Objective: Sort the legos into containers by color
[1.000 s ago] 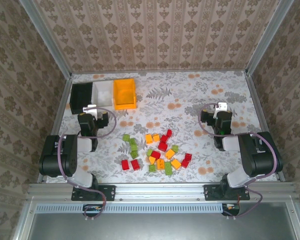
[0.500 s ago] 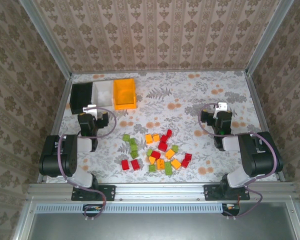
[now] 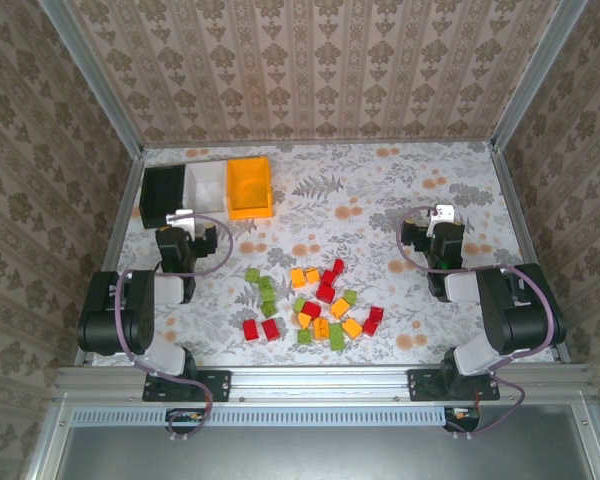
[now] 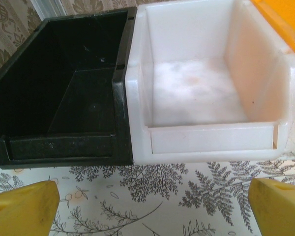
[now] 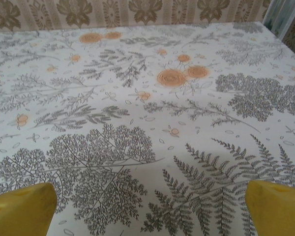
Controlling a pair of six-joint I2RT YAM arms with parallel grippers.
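Left end effector [image 4: 147, 209]: spread wide, holding nothing, its yellow fingertips [image 4: 20, 206] at the lower corners of the wrist view. It sits low, just in front of the black and white bins. We log the right end effector [image 5: 147, 209] as likewise spread and holding nothing, over bare surface [image 3: 380, 190] at the right side. The surface has a grey fern print with orange blooms.

Containers: black bin [image 3: 163, 195], white bin [image 3: 207, 187] and orange bin [image 3: 249, 186], open-topped, touching in a row at the far left corner. The black and white bins show bare floors.

Legos [image 3: 310, 300]: about twenty small bricks in red, orange-yellow and light green. They lie loosely scattered near the front middle, between the arms, well apart from the bins.
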